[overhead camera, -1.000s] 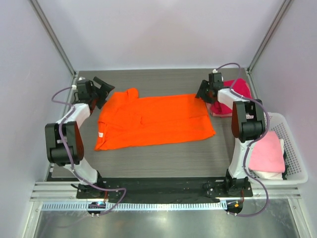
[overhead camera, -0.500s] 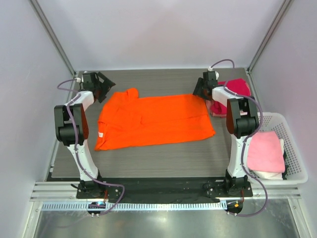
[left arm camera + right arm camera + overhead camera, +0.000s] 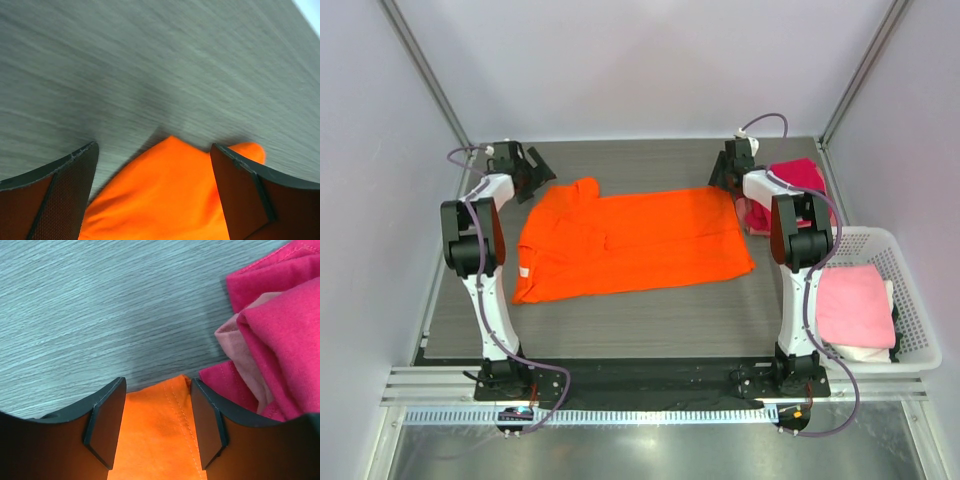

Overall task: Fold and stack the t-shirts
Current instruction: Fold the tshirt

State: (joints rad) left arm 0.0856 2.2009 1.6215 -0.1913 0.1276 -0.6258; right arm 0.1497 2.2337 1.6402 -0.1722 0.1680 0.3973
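Your left end effector point(image 3: 154, 146) is spread wide, gripping nothing. The far left tip of the orange t-shirt point(image 3: 165, 200) pokes up between its two pads, and bare worktop point(image 3: 150, 60) lies beyond. Your right end effector point(image 3: 157, 382) is also parted and empty. It straddles the far right corner of the same shirt, whose stitched hem runs up the gap between its fingers point(image 3: 105, 425). Just to the right of that corner lies the folded magenta-red t-shirt point(image 3: 280, 340), close by the right-hand finger (a paler pink layer shows among its folds).

From above, the orange t-shirt point(image 3: 630, 245) lies spread flat across the middle of the worktop point(image 3: 640, 320), with both arms reaching to its far edge. The magenta-red t-shirt point(image 3: 800, 178) sits folded in the far right corner. A pale pink t-shirt point(image 3: 855, 305) rests in the white basket point(image 3: 920, 340) off the right side.

You appear to be at the start of the first fold, lined up on the two far corners but not yet pinching. The next move probably calls for lowering both sets of pads to the cloth and closing on it. Then lift together and carry the far edge toward you. On the right, take only orange fabric; the magenta shirt is near enough to snag.
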